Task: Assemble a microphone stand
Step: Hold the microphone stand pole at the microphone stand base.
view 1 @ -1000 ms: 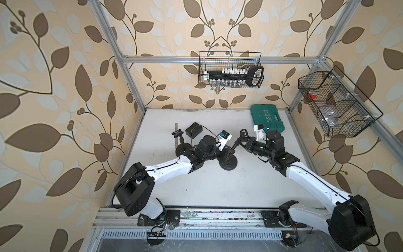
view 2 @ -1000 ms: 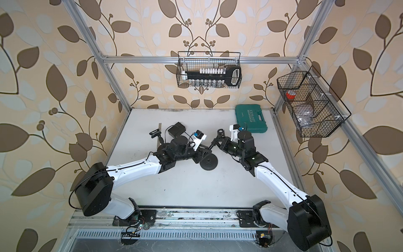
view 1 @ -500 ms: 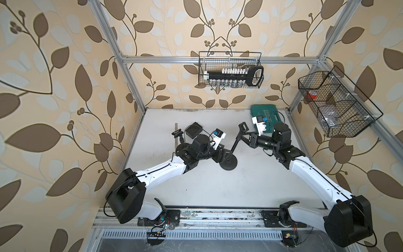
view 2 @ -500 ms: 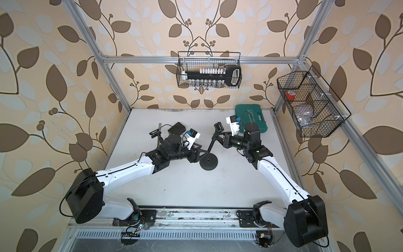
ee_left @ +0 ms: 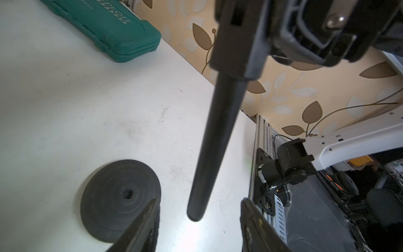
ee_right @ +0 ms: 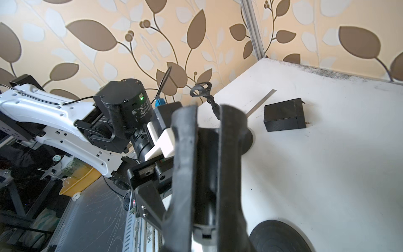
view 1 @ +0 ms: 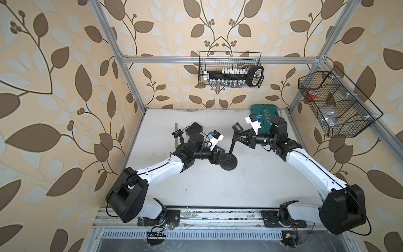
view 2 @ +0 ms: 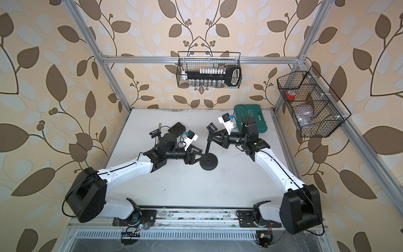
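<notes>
The round black base (view 1: 229, 166) (view 2: 209, 163) lies flat on the white table, and the left wrist view shows its centre hole (ee_left: 127, 194) empty. My right gripper (view 1: 242, 139) (ee_right: 208, 113) is shut on the upper part of the black pole (view 2: 208, 144) (ee_left: 216, 135), which slants down toward the base. A clip holder (view 1: 237, 127) tops the pole. The pole's lower end (ee_left: 195, 216) hangs well above the base, apart from it. My left gripper (view 1: 224, 154) (ee_left: 200, 199) stands open, its fingers on either side of that end without touching it.
A green tool case (view 1: 265, 119) (ee_left: 104, 26) lies at the far right of the table. A black box (ee_right: 283, 114), a mic clip (ee_right: 200, 89) on its own round base and a thin metal strip (ee_right: 260, 102) lie at the far left. Wire baskets (view 1: 230, 69) (view 1: 335, 104) hang on the walls.
The right arm has drawn back and up, lifting the pole from low over the base to a steeper slant. The left gripper has opened around the pole's lower end.
</notes>
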Robot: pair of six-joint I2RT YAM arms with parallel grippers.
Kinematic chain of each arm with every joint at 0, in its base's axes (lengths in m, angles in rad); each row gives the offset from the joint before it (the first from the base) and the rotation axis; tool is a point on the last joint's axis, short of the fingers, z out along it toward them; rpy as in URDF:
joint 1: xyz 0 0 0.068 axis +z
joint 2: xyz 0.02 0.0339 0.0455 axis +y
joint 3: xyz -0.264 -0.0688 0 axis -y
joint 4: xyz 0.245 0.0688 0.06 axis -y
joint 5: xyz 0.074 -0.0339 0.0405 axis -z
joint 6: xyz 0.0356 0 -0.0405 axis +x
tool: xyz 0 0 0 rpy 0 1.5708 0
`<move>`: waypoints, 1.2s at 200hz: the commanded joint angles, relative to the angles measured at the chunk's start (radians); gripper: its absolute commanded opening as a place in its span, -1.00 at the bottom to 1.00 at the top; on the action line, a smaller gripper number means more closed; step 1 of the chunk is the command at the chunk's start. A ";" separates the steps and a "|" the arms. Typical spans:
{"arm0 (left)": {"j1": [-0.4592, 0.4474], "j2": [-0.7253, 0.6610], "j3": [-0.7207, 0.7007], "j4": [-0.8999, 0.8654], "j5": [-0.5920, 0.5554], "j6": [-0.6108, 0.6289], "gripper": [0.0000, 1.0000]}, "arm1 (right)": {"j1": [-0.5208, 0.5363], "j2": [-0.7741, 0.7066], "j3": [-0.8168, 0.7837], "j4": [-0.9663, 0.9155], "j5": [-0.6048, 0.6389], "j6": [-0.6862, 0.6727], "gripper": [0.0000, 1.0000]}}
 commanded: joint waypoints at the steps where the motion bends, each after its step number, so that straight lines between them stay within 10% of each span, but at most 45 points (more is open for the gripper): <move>1: 0.004 0.006 0.003 0.057 0.069 0.006 0.19 | -0.004 0.024 0.037 0.047 -0.090 0.014 -0.82; 119: 0.004 0.032 0.017 0.067 0.068 -0.003 -0.16 | 0.023 0.056 -0.028 0.232 -0.115 0.194 -0.82; 176: 0.003 0.032 0.012 0.084 0.064 -0.019 -0.63 | 0.032 0.047 -0.038 0.233 -0.088 0.207 -0.72; 210: 0.003 0.020 -0.004 0.088 0.002 -0.024 -0.89 | 0.031 0.027 -0.036 0.178 -0.026 0.183 0.24; 240: 0.003 0.020 -0.006 0.069 -0.032 -0.011 -0.93 | 0.029 -0.031 -0.042 0.050 0.067 0.098 0.39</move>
